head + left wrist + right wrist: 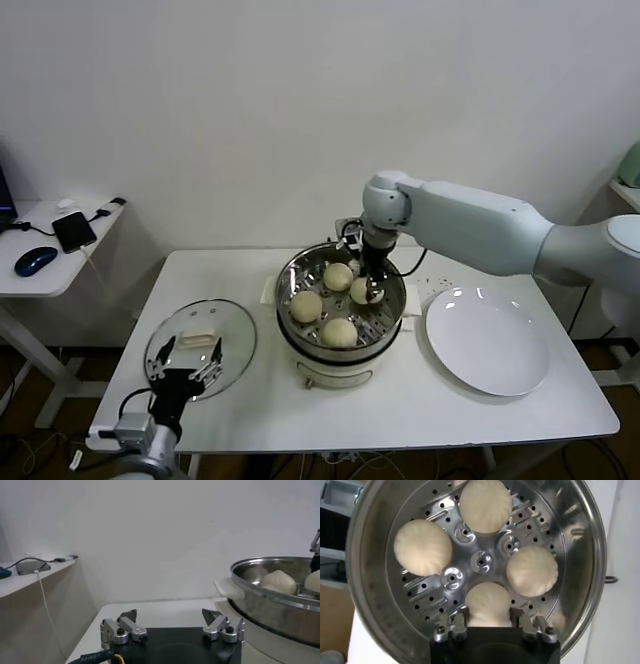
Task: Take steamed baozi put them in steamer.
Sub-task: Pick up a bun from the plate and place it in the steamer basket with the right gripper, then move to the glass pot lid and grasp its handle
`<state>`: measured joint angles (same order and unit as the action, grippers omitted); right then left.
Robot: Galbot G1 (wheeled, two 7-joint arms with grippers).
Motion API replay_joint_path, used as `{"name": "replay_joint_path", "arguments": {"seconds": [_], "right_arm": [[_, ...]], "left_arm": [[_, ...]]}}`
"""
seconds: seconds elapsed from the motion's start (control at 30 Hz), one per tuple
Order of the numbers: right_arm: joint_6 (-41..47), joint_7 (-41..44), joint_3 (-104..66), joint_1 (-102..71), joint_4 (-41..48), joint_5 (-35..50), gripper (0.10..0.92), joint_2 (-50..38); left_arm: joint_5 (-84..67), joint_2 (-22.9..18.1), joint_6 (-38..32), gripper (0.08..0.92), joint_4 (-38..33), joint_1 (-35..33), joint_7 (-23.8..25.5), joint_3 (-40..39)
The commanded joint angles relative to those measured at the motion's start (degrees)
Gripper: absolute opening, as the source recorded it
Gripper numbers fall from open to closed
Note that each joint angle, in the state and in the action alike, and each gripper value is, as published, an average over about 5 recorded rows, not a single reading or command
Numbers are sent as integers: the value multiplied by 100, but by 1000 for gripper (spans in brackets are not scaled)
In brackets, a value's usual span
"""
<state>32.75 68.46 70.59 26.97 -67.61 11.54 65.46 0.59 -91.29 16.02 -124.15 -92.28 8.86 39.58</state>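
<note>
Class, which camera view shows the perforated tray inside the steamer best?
The right wrist view: it looks straight down on the perforated tray, holes clear between four baozi. The head view shows it small and angled; the left wrist view shows the steamer wall and rim and two baozi, but barely any of the tray.

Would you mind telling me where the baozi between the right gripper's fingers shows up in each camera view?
Head view: the baozi sits at the steamer's right side, under the right gripper.
Left wrist view: probably the bun cut off at the picture's edge; I cannot be sure.
Right wrist view: it lies on the tray nearest the camera, between the fingers.
Shared landmark: the steamer's shiny steel rim.
</note>
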Motion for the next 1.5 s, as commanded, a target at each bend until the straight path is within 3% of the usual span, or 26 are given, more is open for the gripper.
{"name": "replay_joint_path", "arguments": {"seconds": [0.03, 0.23, 0.43, 0.63, 0.83, 1.13, 1.5], "right_arm": [[56, -61, -249, -295, 48, -286, 645, -8], [71, -42, -287, -116, -266, -174, 797, -332], [79, -248, -1068, -39, -1082, 32, 822, -1243], [-275, -2382, -2687, -964, -2037, 1610, 823, -2491], [-1237, -3953, -5865, -3934, -2587, 1944, 823, -3081], [-2733, -5083, -9857, -8140, -2996, 2095, 823, -1964], [-3762, -5891, -10796, -10076, -3128, 2089, 823, -118]], "left_arm": [[-6, -17, -4, 823, 49, 16, -3, -1], [-13, -38, 11, 823, 40, 32, 2, 19], [-106, -116, -144, 823, 55, 54, -139, 5], [-725, -184, -382, 823, 246, 258, -955, -3], [-855, -124, -881, 823, 325, 253, -904, -120], [-438, -52, -1075, 823, 444, 159, -647, -131], [934, 23, -972, 823, 791, 545, -705, 18]]}}
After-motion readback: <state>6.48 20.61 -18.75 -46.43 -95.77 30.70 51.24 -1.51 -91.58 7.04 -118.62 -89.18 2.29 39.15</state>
